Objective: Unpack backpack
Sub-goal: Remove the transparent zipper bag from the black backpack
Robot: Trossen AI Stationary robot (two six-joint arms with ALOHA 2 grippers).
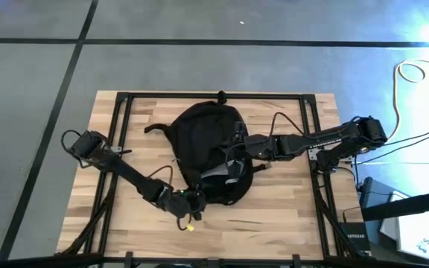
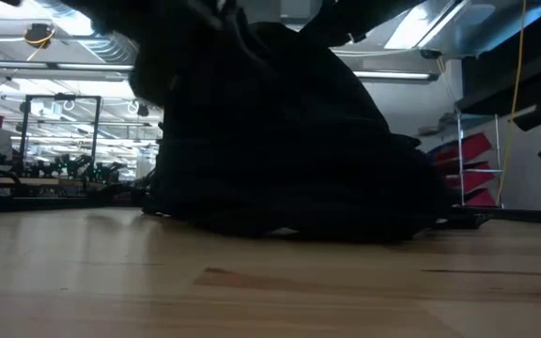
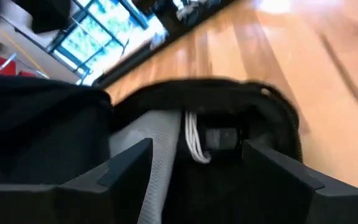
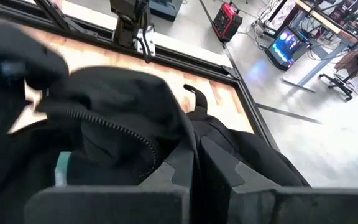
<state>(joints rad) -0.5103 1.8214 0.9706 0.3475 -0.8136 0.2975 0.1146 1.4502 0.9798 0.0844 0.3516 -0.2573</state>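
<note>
Tabletop backpack (image 1: 207,141) between both grippers

A grey floor (image 1: 36,89), crossed by dark lines, was seen around the wooden bench (image 1: 289,216) in the high view. A pale yellow cable (image 1: 412,74) was coiled at the upper right of that frame. In the low view, ceiling strip lights (image 2: 54,66) were seen at the upper left, and red shelving (image 2: 477,169) stood at the right.
</note>
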